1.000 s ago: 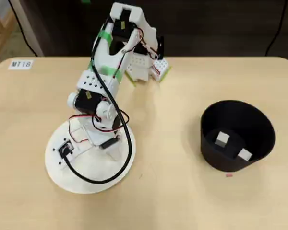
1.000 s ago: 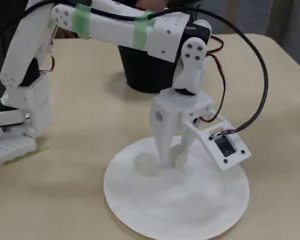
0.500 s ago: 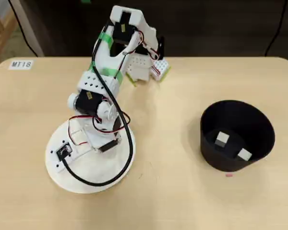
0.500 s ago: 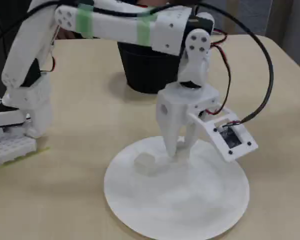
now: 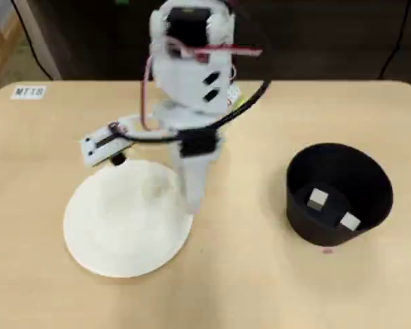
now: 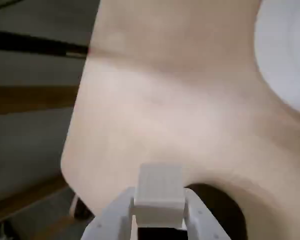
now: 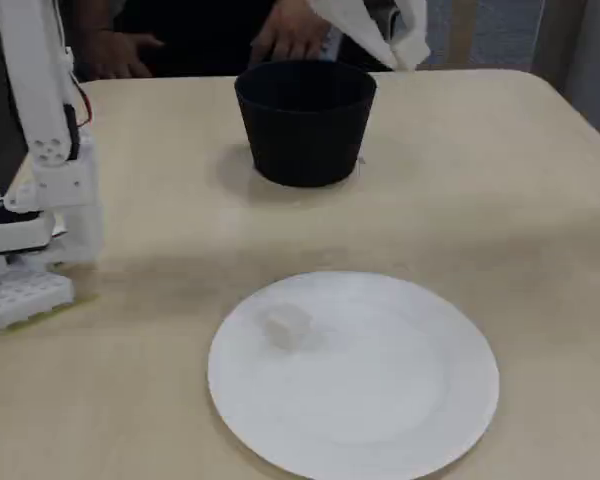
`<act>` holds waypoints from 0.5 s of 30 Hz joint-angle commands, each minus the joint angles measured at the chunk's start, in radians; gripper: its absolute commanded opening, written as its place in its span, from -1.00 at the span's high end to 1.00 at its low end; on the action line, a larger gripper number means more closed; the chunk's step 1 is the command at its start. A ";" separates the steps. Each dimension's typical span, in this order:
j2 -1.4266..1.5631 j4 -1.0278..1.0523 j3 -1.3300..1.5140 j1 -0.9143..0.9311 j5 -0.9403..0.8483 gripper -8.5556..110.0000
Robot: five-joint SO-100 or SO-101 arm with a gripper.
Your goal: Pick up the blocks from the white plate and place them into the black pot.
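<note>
My gripper (image 6: 159,202) is shut on one pale-grey block (image 6: 159,192), held between both fingers. In the overhead view the gripper (image 5: 194,199) hangs high between the white plate (image 5: 103,240) and the black pot (image 5: 339,164), by the plate's right rim. In the fixed view the gripper (image 7: 395,40) shows at the top edge, up and to the right of the pot (image 7: 305,130). Two blocks (image 5: 318,199) (image 5: 349,221) lie inside the pot. One block (image 7: 287,326) lies on the plate (image 7: 380,400), left of its middle. The plate's edge (image 6: 290,50) shows at the wrist view's upper right.
The arm's white base (image 7: 30,250) stands at the left of the fixed view, and a person's hands (image 7: 290,35) rest behind the pot. A white camera mount (image 5: 103,140) sticks out beside the arm. The table's edge (image 6: 77,125) runs down the left of the wrist view.
</note>
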 commanded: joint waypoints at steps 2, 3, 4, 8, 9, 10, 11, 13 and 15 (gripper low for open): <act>0.058 -0.025 -0.035 -0.213 0.078 0.90; 0.057 -0.025 -0.026 -0.252 0.092 0.90; 0.055 -0.026 -0.012 -0.287 0.103 0.90; 0.063 -0.097 0.120 -0.387 0.117 0.90; 0.071 -0.130 0.163 -0.405 0.118 0.90; 0.081 -0.167 0.207 -0.422 0.118 0.90; 0.092 -0.207 0.258 -0.436 0.118 0.90; 0.114 -0.279 0.353 -0.453 0.120 0.90; 0.129 -0.347 0.445 -0.456 0.118 0.90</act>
